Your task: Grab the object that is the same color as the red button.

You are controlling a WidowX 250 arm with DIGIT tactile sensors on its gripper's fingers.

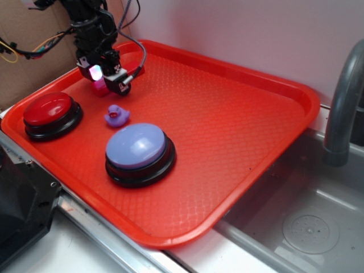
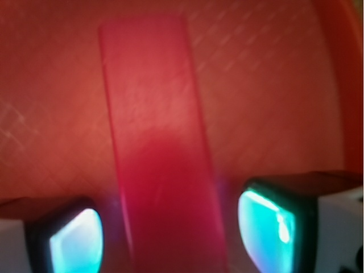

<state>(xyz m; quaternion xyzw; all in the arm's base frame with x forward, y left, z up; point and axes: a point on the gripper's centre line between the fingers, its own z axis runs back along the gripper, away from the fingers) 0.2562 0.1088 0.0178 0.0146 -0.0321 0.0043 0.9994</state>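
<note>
Exterior view, left to right: red button (image 1: 48,109) sits at the tray's left edge, gripper (image 1: 106,79) is low over the far-left corner of the red tray (image 1: 239,119), purple duck (image 1: 116,115) is just in front of it, and the lavender button (image 1: 136,147) is nearer the camera. Sink (image 1: 307,222) and grey faucet (image 1: 341,108) are off to the right, not involved.

The red block (image 1: 100,87) lies flat on the tray directly under the gripper, a pinkish bit of it showing below the fingers and its red far end behind the gripper to the right. In the wrist view the block (image 2: 162,153) runs between the two glowing pads (image 2: 77,242), left and right of it. There is a visible gap on each side, about equal, so the gripper is released, straddling the block, nothing grasped yet.

Step in hand, as I judge it: close on the block. To do it well, keep the block centred between the pads, stay low, squeeze across the narrow sides, then lift straight up. It looks glossy, so an off-centre pinch could twist it or let it slip.

Long axis: in the wrist view it runs top to bottom, leaning slightly leftward at the top, roughly crosswise to the line between the pads. That suits a pinch across the width.
</note>
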